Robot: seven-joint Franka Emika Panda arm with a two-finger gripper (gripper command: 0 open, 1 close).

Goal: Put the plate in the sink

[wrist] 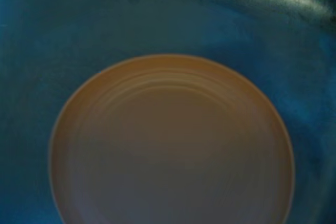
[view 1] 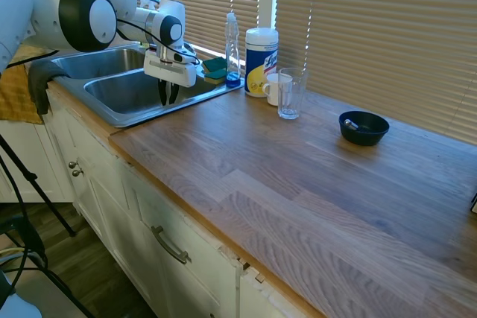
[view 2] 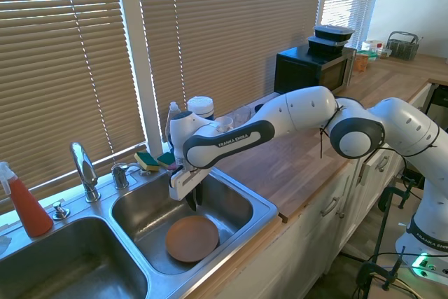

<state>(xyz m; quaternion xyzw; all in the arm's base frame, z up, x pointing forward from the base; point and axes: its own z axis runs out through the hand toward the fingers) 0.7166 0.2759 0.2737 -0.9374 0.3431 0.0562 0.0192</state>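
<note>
In the right basin of the stainless-steel double sink point(view 2: 262, 209), the round peach-orange plate point(view 2: 192, 238) lies flat on the floor, clear of the walls on every side. Directly above its far edge hangs the end effector point(view 2: 192, 201), empty, its dark fingers nearly together, inside the basin's rim. Rightward, the wooden table point(view 1: 298, 176) lies open.
</note>
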